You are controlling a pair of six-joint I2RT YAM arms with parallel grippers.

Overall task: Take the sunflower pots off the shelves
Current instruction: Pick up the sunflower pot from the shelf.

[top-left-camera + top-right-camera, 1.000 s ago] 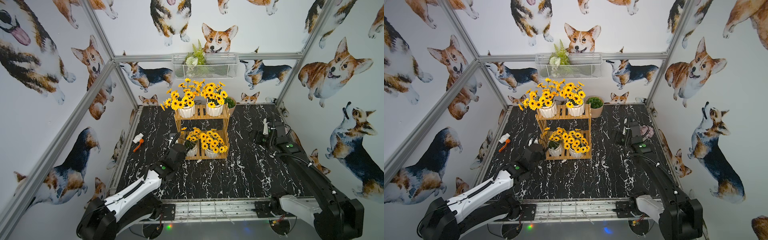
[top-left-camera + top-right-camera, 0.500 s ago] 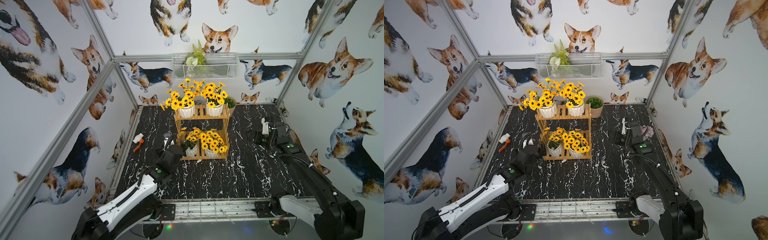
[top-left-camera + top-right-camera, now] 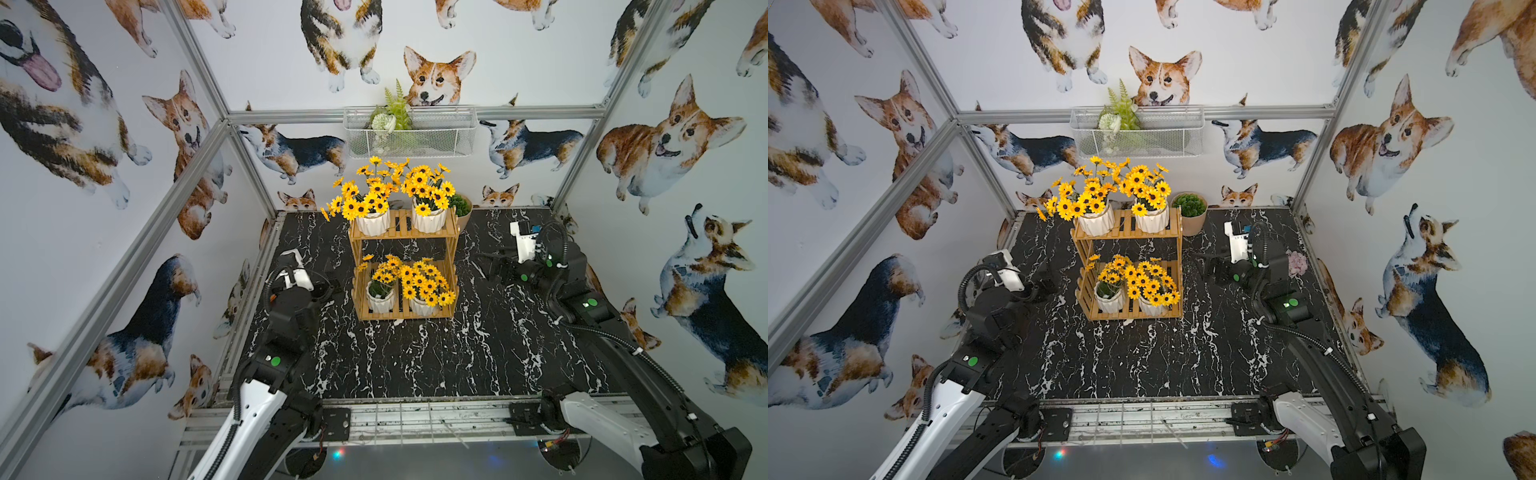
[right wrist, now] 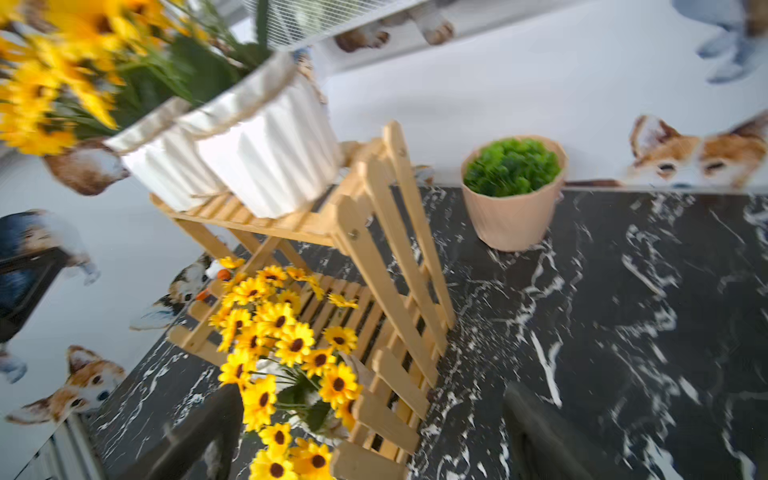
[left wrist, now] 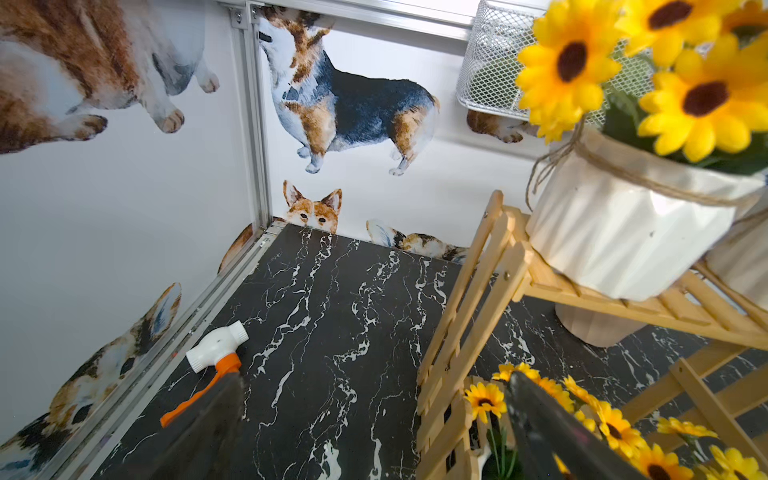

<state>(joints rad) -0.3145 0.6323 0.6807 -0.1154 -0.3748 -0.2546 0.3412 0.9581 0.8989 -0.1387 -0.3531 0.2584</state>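
Nearest, the left pincer (image 5: 374,378) is seen spread wide and empty just beside the left end of the shelves (image 3: 402,237), about level with the lower tier. The right pincer (image 4: 374,390) is likewise held wide, with nothing between its jaws, near the opposite end. No pot has yet been set on the black marbled surface (image 3: 415,365). All four sunflower pots (image 3: 429,220) are kept on the shelves, a lower pair (image 3: 380,299) under crowded blooms and an upper pair (image 3: 373,223) behind and above.

The pots are judged stiff, smooth and breakable, probably of moderate weight, with soft, top-heavy flowers that would give under pressure. A hold is best taken across the ribbed white wall below the twine band (image 5: 648,183), never on stems or petals.

Farther back, a beige pot (image 3: 1192,224) of greenery is stood on the surface beside the shelves, and a wire basket (image 3: 436,141) is hung on the rear wall. No brand, label or writing can be read.
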